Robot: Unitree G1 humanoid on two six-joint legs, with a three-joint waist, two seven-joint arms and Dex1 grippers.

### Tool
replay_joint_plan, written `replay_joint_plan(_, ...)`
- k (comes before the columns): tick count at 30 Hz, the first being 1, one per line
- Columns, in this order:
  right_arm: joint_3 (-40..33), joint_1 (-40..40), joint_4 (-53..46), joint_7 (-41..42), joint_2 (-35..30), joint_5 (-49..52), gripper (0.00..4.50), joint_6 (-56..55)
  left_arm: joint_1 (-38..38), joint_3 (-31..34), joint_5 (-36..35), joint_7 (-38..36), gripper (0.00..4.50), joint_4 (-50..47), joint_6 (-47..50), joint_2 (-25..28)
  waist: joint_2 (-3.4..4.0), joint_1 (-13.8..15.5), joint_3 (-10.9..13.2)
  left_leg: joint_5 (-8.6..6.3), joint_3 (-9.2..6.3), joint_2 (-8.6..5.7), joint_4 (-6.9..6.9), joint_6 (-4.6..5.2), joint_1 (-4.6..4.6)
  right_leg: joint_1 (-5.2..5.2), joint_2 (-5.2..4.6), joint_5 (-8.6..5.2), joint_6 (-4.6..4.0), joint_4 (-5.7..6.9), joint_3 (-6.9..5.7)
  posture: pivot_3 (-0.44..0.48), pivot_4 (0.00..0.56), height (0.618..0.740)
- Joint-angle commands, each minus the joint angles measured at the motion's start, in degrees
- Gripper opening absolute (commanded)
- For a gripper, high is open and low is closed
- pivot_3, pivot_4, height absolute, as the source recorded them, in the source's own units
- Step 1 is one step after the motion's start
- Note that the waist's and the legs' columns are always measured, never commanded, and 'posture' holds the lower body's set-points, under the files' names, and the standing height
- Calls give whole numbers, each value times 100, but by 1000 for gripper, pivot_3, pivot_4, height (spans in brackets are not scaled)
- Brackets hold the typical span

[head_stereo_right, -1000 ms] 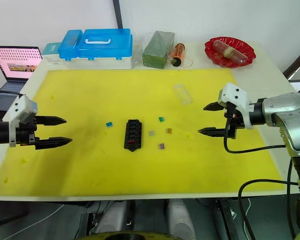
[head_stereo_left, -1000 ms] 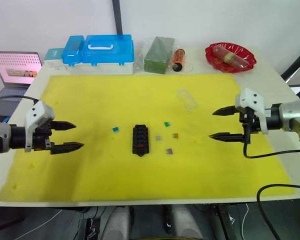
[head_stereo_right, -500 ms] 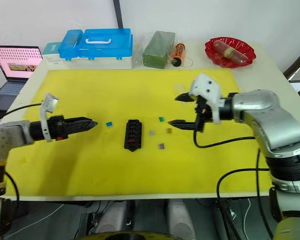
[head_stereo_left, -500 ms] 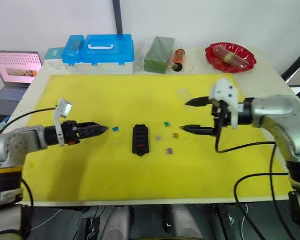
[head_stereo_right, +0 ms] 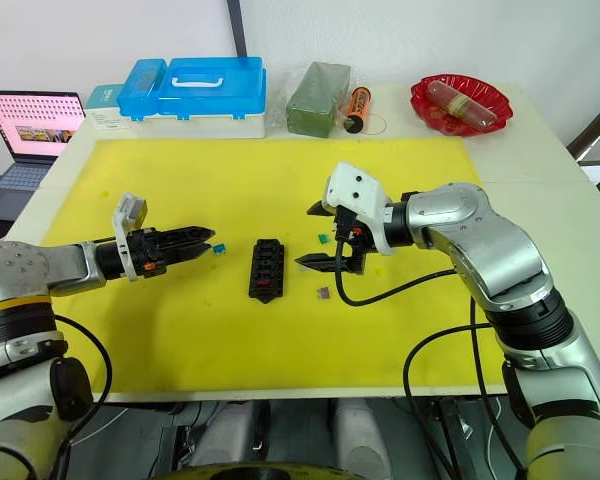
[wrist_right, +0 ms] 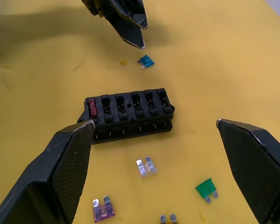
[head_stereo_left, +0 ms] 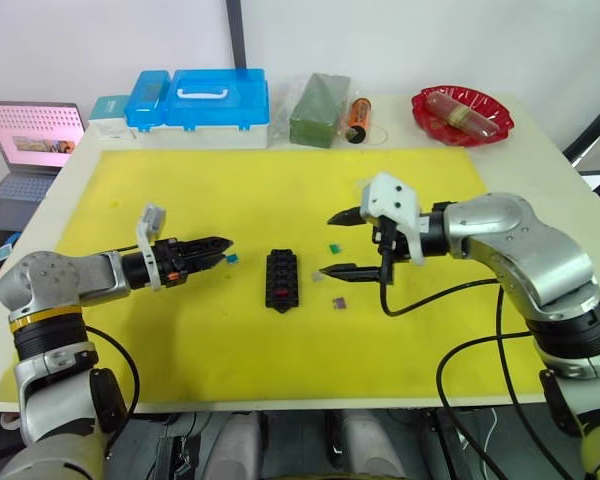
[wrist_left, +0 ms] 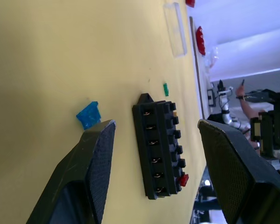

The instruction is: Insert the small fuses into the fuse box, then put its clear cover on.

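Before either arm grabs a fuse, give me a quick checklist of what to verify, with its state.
1. Left gripper open: ok.
2. Right gripper open: ok.
3. Blue fuse loose on the mat beside the left fingertip: ok.
4. Fuse box has free slots: ok, one red fuse seated at an end.
5. Green, grey and purple fuses loose near the box: ok.
6. Clear cover apart from the box: ok.

Bright, even overhead light — soft, short shadows under both arms on the yellow foam mat [head_stereo_left: 280, 340]. Mild glare on the glossy blue plastic case [head_stereo_left: 218, 97], upper left. Blurred near black finger pads [wrist_right: 60, 177] at frame bottom — background hazy.
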Motion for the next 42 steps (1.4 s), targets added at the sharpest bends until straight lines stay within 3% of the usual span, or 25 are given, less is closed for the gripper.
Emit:
replay_joint_plan(1, -130, -129, -149, -49, 38, 14, 4500, -75, -144, 254, -78, 168, 2935, 115, 51, 20, 0, 0, 0, 0, 0, 0, 0, -1, 0, 0, 0, 0, 0, 0, 0, 0, 150, 740)
replay_joint_plan(14, -42, -200, -86, -31, 128, -101, 4500, -248, -117, 264, -28, 377, 2935, 815, 24, -60, 0, -1, -1, 2, 0, -1, -2, -4, 0, 0, -2, 0, -1, 0, 0, 0, 150, 740)
replay_joint_plan(42, -52, -236, -187, -151, 278, -136, 4500, -155, -330, 193, 400, 1281, 2935, 678, -178, -829, 2, 151, -7, 10, -11, -23, 0, -18, 1, 14, -26, 2, 2, -3, -17, 0, 150, 740)
